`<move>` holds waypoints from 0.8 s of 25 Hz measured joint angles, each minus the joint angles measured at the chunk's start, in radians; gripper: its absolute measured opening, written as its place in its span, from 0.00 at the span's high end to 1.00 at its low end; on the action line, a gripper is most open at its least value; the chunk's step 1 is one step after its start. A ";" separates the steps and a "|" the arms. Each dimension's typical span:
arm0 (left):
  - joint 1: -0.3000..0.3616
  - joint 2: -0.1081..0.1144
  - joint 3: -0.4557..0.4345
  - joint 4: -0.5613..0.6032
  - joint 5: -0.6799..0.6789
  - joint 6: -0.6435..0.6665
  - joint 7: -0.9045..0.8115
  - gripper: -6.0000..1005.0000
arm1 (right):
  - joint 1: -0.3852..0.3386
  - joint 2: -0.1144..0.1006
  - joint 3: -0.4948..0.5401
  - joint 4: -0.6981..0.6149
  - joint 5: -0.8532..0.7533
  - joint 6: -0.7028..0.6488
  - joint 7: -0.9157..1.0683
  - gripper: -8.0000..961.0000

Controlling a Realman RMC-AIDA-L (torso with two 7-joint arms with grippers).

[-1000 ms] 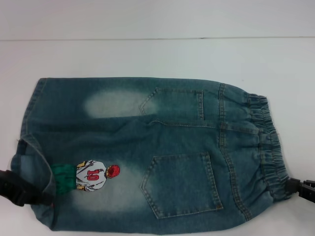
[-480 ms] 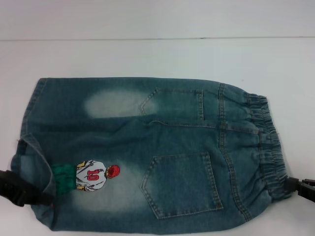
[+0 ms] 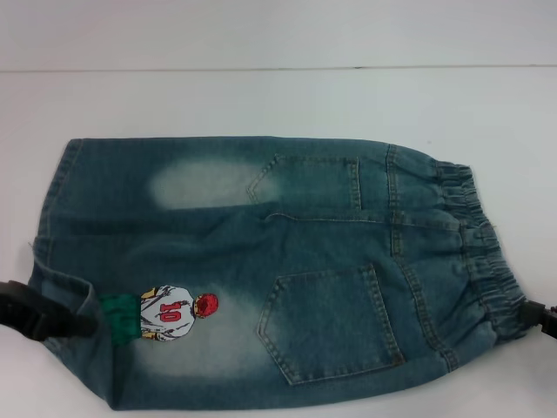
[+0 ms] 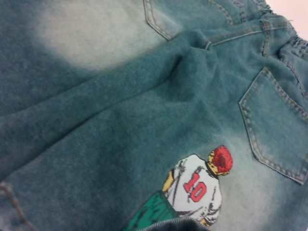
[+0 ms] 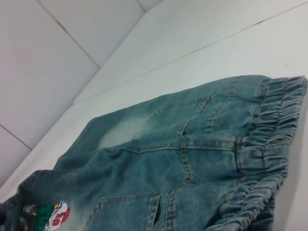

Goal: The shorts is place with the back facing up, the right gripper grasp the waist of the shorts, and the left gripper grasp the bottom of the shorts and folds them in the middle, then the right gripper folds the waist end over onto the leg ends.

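Gripping the near corners, both claws sit at the near edge of the shorts (image 3: 261, 270), which lie back side up on the white table (image 3: 278, 96). At the near left, the left gripper (image 3: 48, 320) meets the bottom of the shorts (image 3: 54, 222), where the hem is bunched and curled over beside the cartoon basketball player print (image 3: 170, 313); how its fingers stand I cannot tell, since cloth and the frame edge hide them. At the near right, the right gripper (image 3: 544, 320) shows only as a black tip touching the waist of the shorts (image 3: 477, 248), and whether it is clamped on the elastic I cannot tell either. Just right of the print lies the nearer back pocket (image 3: 331, 322), beyond them a soft ridge of denim running across the middle, then the farther pocket (image 3: 305, 183) and the faded patch (image 3: 204, 183) near the far edge, which lies flat. The lengthwise fold looks barely begun, I judge. The risk from here is uneven lifting: if one claw holds only a single layer or a shallow pinch of the curled hem, the cloth may slip free midway, and if the two arms do not travel together, the near half would land skewed, leaving the hems and waistband misaligned for the later waist-to-leg fold.
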 joint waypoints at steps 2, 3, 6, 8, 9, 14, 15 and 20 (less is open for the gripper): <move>0.001 0.000 -0.006 0.000 -0.002 -0.007 0.002 0.93 | -0.001 0.000 0.004 0.000 -0.001 0.001 0.000 0.96; 0.002 0.000 -0.010 0.000 -0.004 -0.009 0.004 0.93 | -0.001 0.001 0.004 0.000 -0.001 0.001 -0.001 0.96; 0.006 0.001 -0.018 0.000 -0.012 -0.010 0.007 0.93 | 0.000 0.002 0.006 -0.001 0.000 0.000 -0.004 0.95; 0.010 0.002 -0.021 0.000 -0.013 -0.008 0.008 0.93 | 0.003 0.002 0.009 -0.002 0.000 -0.003 -0.005 0.95; 0.011 0.002 -0.020 0.000 -0.013 -0.006 0.008 0.93 | 0.003 0.002 0.009 -0.002 0.000 -0.003 -0.005 0.95; 0.015 0.002 -0.021 0.000 -0.014 -0.002 0.010 0.93 | 0.008 0.000 0.009 -0.002 -0.003 -0.003 -0.004 0.96; 0.016 0.002 -0.021 0.002 -0.014 0.000 0.010 0.93 | 0.009 0.000 0.010 -0.002 -0.003 -0.003 -0.004 0.96; 0.016 0.007 -0.030 0.022 -0.014 0.002 0.006 0.93 | 0.009 -0.002 0.026 -0.011 0.000 -0.004 -0.004 0.96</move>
